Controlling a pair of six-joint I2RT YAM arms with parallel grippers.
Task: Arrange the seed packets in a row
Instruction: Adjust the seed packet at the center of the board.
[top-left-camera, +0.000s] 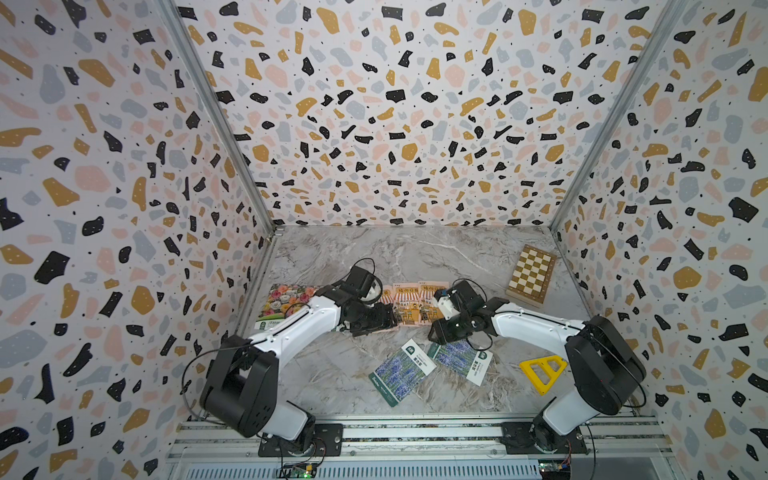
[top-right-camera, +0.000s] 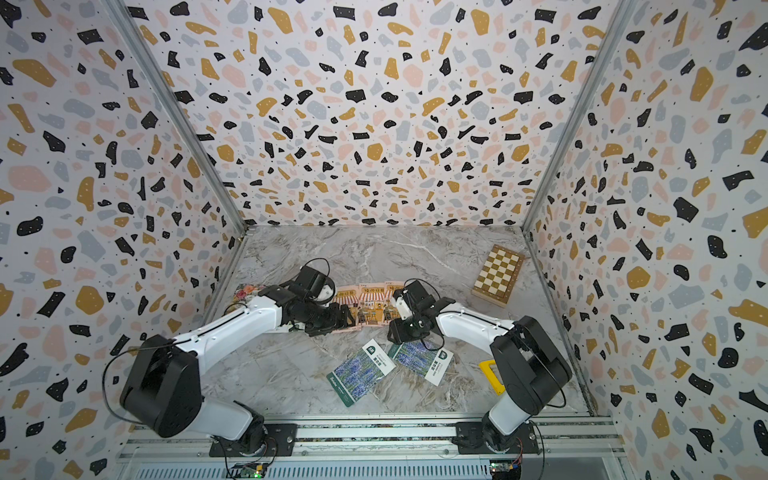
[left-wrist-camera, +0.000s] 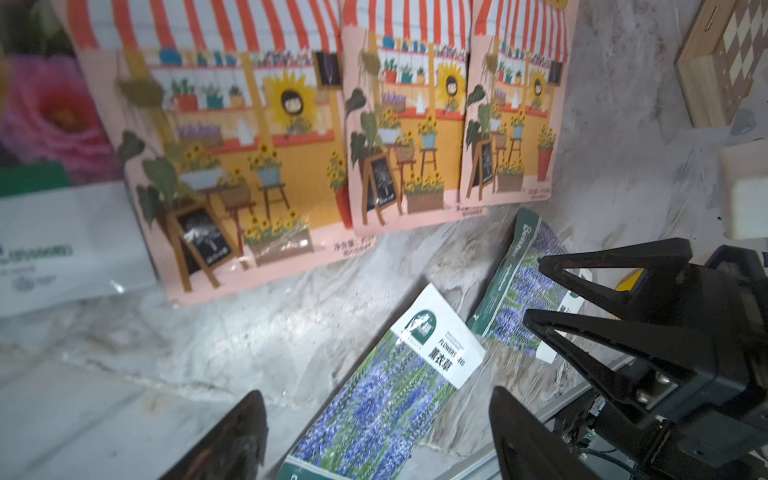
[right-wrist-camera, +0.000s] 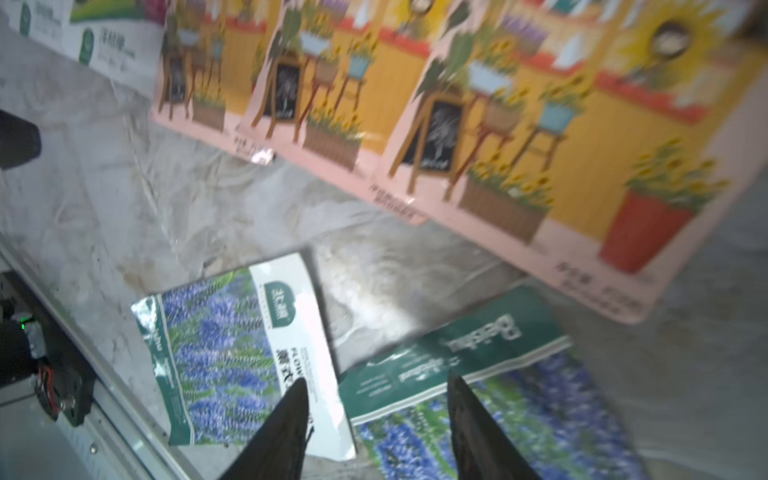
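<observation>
Marble table (top-left-camera: 374, 249) fills the lower centre of both top views. Left arm (top-left-camera: 299, 320) and right arm (top-left-camera: 532, 324) reach in from the bottom corners, with their wrists near each other mid-frame.

Row so far:
- Two flower packets at left.
- Awning packets (top-left-camera: 409, 305) edge to edge at centre, partly hidden by the left arm.

Checkerboard (top-left-camera: 532, 276) sits right of centre, well apart. Two lavender packets (top-left-camera: 401, 370) lie tilted below the row, just beside each other and not yet in line. Yellow frame (top-left-camera: 540, 372) is at lower right.

- **Left gripper** (left-wrist-camera: 374, 399): jaws wide apart, empty, pointing toward the left-hand lavender packet.
- **Right gripper** (right-wrist-camera: 376, 378): jaws apart, empty, over where the pair come closest.

Risks, as I judge them:
- The flat glossy packets may skid under the fingertips.
- A skid would nudge the neighbouring packet or the row.
- The wrists are close enough to clash.
</observation>
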